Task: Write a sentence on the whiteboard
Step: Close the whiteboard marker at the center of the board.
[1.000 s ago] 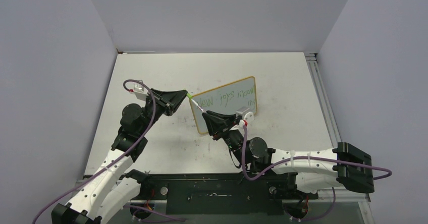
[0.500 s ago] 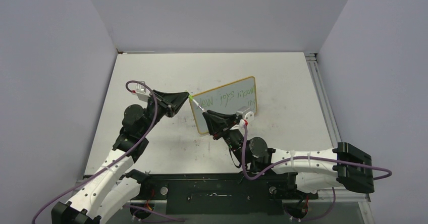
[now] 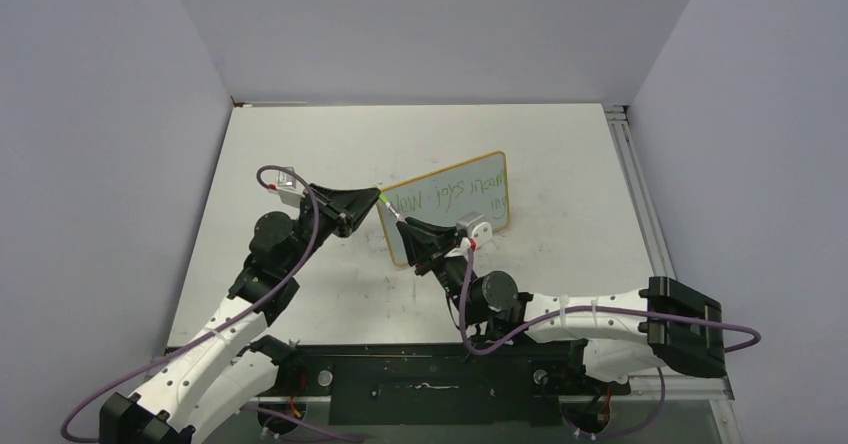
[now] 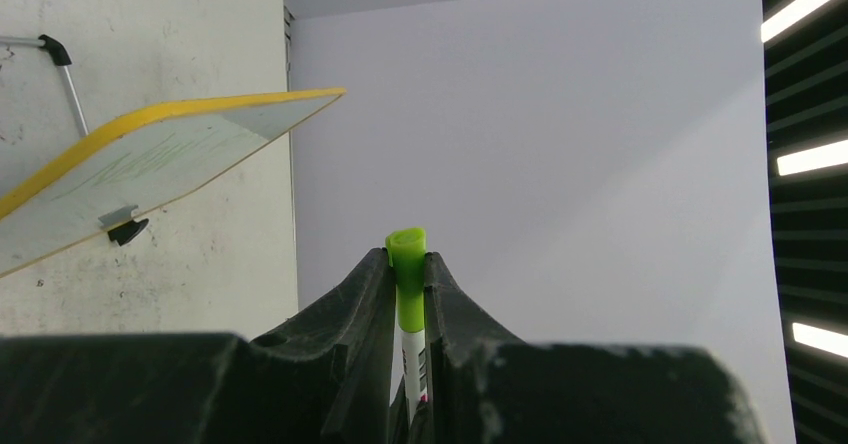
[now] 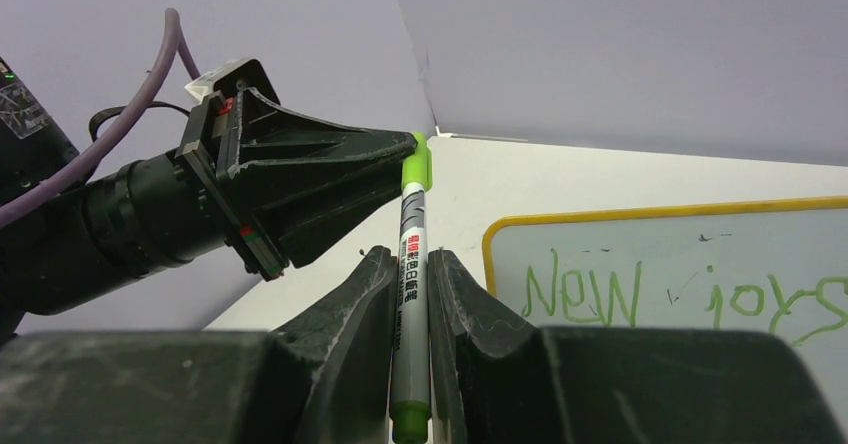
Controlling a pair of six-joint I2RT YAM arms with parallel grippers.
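The marker [image 5: 412, 219] looks light, stiff, slick — right gripper [image 5: 410, 260] pinches its barrel, left gripper [image 4: 406, 258] its green cap [image 4: 405, 239] — sound places to hold.

The left arm [image 3: 215, 339] and right arm [image 3: 590, 319] have white perforated links, black joints and purple cables [image 5: 170, 44]; the left hand [image 3: 373, 195] and right hand [image 3: 401, 226] are black wedges.
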